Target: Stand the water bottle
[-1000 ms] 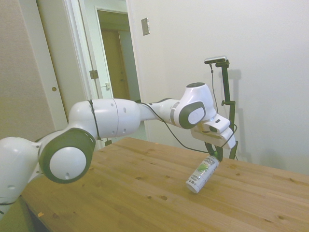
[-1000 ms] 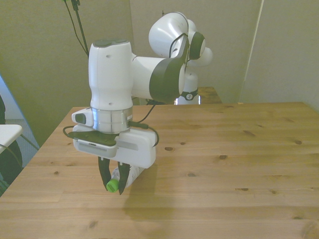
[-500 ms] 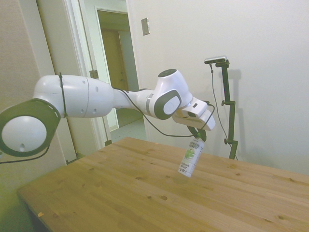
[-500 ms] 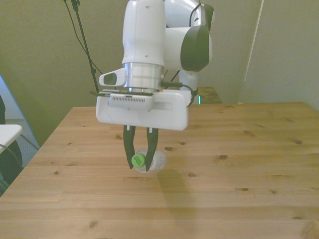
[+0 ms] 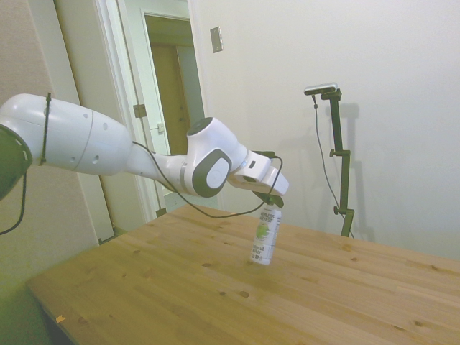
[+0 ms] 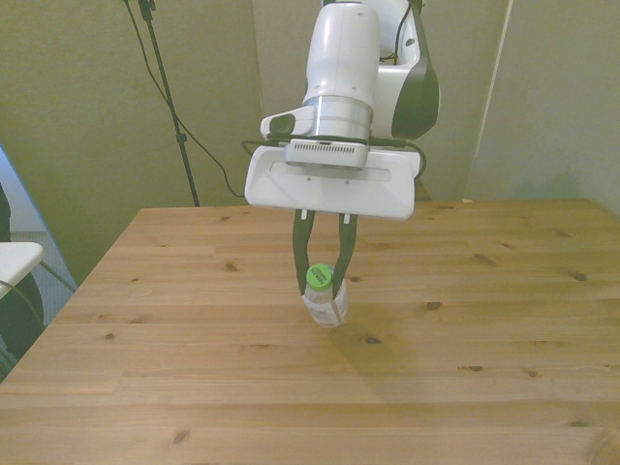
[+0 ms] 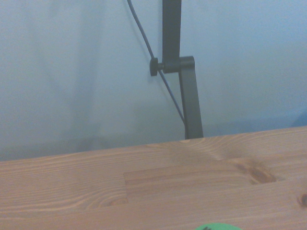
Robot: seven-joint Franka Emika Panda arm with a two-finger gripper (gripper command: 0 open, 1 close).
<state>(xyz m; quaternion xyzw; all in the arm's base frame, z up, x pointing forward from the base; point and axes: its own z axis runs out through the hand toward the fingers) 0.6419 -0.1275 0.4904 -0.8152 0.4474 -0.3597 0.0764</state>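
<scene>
The gripper (image 6: pixel 320 279) was closed on the neck of the water bottle (image 5: pixel 264 235), just under the green cap (image 6: pixel 319 278). The bottle hung near the middle of the side view, nearly upright, its base at or just above the table (image 5: pixel 180 287); contact could not be confirmed. Judged stage: lifting. Next requirement: keep the grip while raising the bottle upright.
</scene>
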